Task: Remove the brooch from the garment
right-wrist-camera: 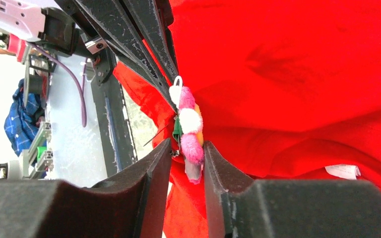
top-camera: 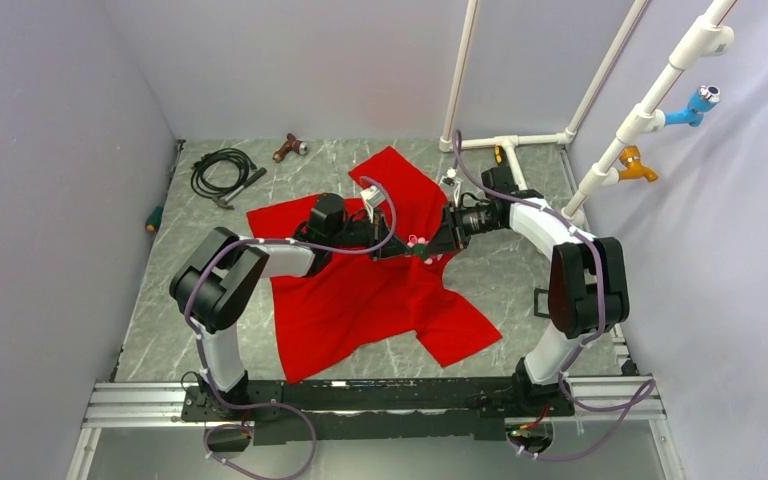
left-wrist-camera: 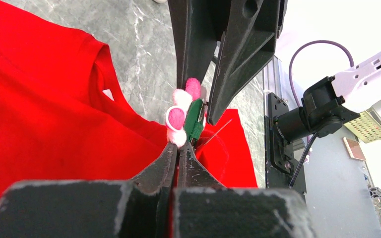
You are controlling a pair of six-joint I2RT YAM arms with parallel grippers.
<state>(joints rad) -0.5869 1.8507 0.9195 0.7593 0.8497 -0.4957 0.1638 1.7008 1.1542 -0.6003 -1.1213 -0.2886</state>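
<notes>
Down at the bottom, the left arm's black fingers [left-wrist-camera: 171,161] are pressed together on the edge of the brooch, above the bright red cotton T-shirt [left-wrist-camera: 39,109]. Just above their tips sits the rest of the small fluffy flower brooch [left-wrist-camera: 176,116], with pink and white petals on a green backing. The right arm's black fingers [left-wrist-camera: 240,54] reach down from the top, one on either side of the brooch and close against it; whether they squeeze it I can't tell. A small white label [left-wrist-camera: 108,94] shows inside the neck opening. Grey marbled desk [left-wrist-camera: 144,44] lies beyond.
</notes>
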